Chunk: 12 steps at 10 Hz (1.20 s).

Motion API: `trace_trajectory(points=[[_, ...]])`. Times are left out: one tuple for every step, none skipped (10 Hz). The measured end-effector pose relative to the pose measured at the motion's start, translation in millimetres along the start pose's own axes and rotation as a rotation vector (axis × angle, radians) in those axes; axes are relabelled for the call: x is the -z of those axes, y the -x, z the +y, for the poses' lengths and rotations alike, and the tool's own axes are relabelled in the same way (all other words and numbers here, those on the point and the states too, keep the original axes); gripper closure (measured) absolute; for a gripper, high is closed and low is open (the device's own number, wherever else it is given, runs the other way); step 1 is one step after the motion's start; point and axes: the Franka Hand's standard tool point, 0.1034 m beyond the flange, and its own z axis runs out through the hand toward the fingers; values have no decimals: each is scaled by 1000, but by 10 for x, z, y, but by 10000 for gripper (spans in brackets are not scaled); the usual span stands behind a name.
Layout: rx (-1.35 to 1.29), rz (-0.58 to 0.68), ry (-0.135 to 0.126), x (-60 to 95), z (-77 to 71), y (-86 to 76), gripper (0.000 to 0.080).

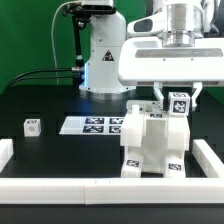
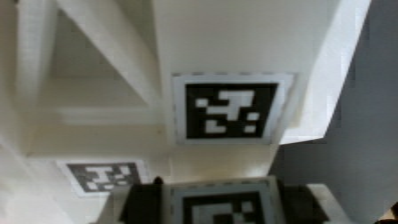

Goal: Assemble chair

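Fingers (image 1: 159, 96): clamped from both sides on a small tagged block (image 1: 178, 103), held up at the exterior view's right.
Cube (image 1: 32, 126): loose, far at the exterior view's left on the black table (image 1: 60, 150), well apart from the rest.
Marker board (image 1: 95, 125): flat, between cube and chair.
Chair (image 1: 148, 145): half-built white body, right of middle, standing upright.
Block to chair: directly over the chair's right upper corner, touching or just above, cannot tell which.
Block axis: seemingly upright, tag plainly visible.
Coming move, likely: straight down, hardly any sideways shift.
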Motion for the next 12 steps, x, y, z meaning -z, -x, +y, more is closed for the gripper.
trace_trajectory(points=[[0, -3, 0, -2, -1, 4, 518], [0, -9, 0, -8, 0, 16, 435], [0, -9, 0, -8, 0, 16, 297], [0, -9, 0, -8, 0, 17, 297], [0, -9, 0, -8, 1, 17, 182], [0, -13, 0, -11, 0, 23, 160], [-7, -58, -7, -12, -21, 49, 160], [-25, -128, -29, 40, -83, 15, 151], [-41, -210, -49, 89, -123, -18, 151], [-48, -303, -59, 98, -117, -18, 151], [-51, -381, -64, 101, -110, -50, 151], [-47, -423, -63, 93, -106, -71, 151]])
